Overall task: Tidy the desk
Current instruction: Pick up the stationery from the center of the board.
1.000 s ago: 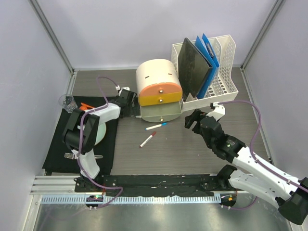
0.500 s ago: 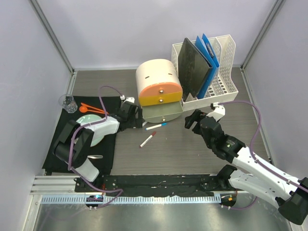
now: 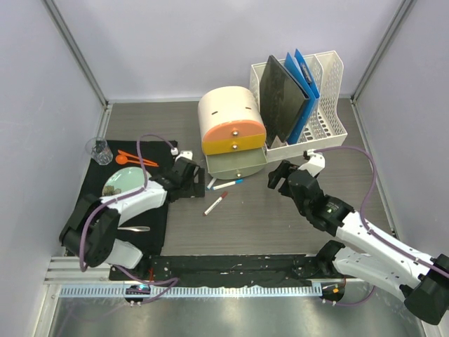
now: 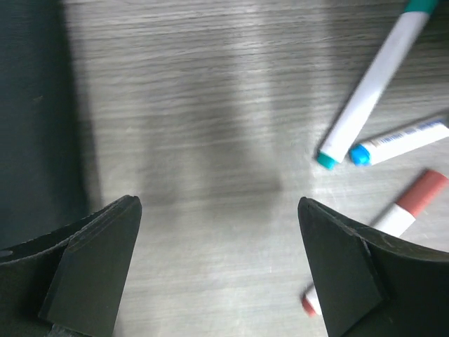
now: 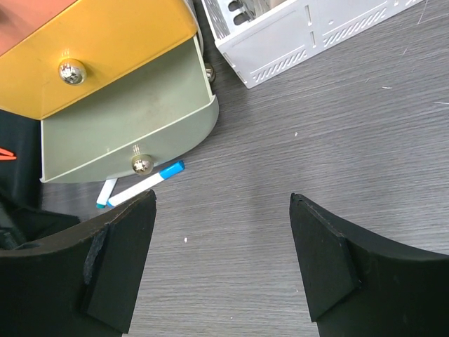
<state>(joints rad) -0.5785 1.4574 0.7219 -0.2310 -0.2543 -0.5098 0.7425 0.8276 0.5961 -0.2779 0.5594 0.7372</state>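
Three loose markers lie near the middle of the dark grey-brown wood-grain desk (image 3: 280, 225). They sit just in front of the pulled-out grey-green lower drawer (image 3: 237, 166) of the cream rounded drawer unit (image 3: 224, 109). They are a white marker with a blue cap (image 3: 229, 184), a white marker with a teal cap (image 3: 210, 183) and a white marker with a red cap (image 3: 215, 203).

Over the last second the left gripper (image 4: 219, 207) has swung away from the drawer unit's left side toward the desk's near edge. It now hovers low at the right edge of the black cloth mat (image 3: 156, 232), jaws spread wide on nothing, with the markers at the right of its wrist view. The right gripper (image 5: 222, 203) has barely moved. Its jaws stand apart and empty over bare desk to the right of the drawer.

I judge the left arm is lining up to pick a marker, probably for the open drawer. The markers are not tidied yet.
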